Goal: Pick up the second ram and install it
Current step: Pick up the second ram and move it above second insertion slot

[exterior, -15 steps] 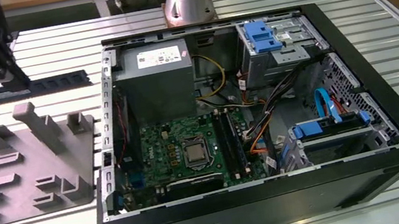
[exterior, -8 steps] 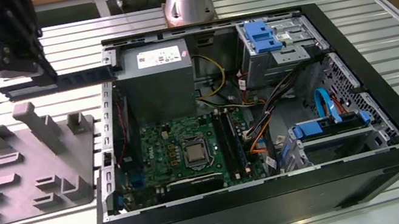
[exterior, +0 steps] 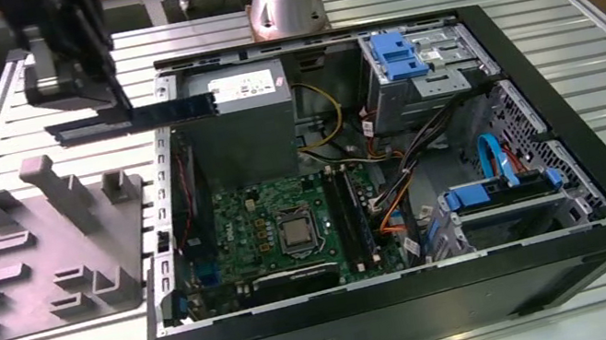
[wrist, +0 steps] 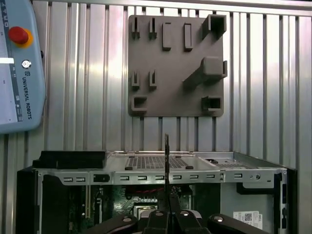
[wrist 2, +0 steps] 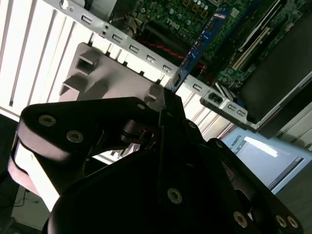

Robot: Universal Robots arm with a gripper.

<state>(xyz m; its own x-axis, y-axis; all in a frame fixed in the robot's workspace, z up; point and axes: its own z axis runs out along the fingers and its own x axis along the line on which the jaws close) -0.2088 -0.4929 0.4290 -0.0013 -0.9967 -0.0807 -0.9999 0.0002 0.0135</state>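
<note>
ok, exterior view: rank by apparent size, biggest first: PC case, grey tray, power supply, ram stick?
1. PC case
2. grey tray
3. power supply
4. ram stick, thin and clearly smallest. It is held raised in the hand, so its nearness to the camera is uncertain.

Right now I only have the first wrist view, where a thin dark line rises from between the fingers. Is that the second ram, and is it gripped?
Observer: Yes. In the exterior view the second ram is a long flat stick, held level, with the gripper shut on it.
Operator: Is it near a slot?
Observer: No. It hangs in the air over the edge of the open case, well apart from the memory slots down on the motherboard.
Operator: Where do those slots sit?
Observer: On the exterior view's right of the processor socket. I cannot tell whether any slot is filled.
</note>
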